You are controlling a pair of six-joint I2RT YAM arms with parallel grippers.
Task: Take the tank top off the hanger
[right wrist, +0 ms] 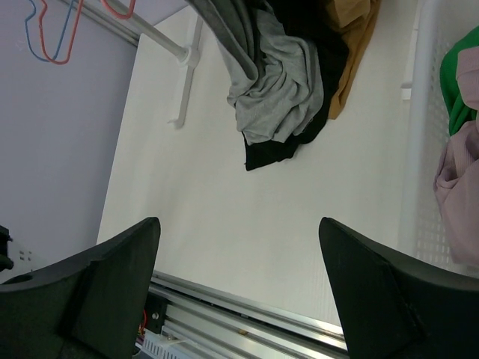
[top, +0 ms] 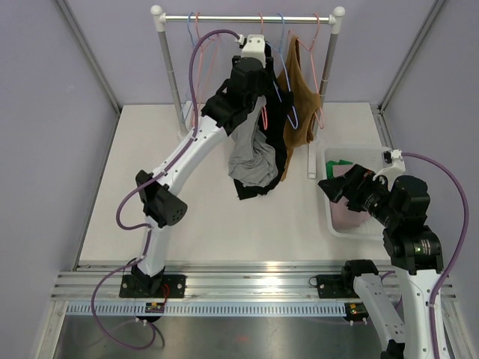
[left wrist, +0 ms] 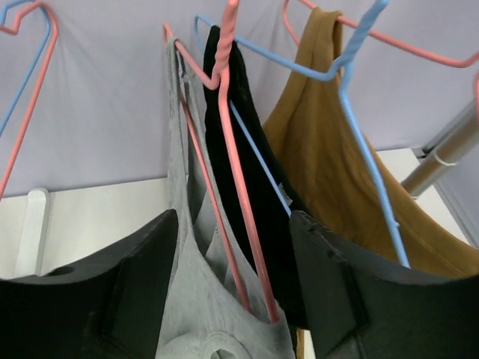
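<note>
Straddling the pink hanger [left wrist: 225, 45] and the grey top [left wrist: 187, 299], our left claw [left wrist: 232, 218] stands partly spread, gripping neither as far as we can see; the grey top hangs on that hanger up at the rail [top: 224, 17], beside a black top [left wrist: 238, 82] and a brown top [left wrist: 329, 172]; our right claw [right wrist: 239, 224] gapes wide, holding nothing, above the desk [right wrist: 187, 172].

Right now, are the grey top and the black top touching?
Touching. The right wrist view shows the grey top bunched directly against the black top, with no gap between them.
</note>
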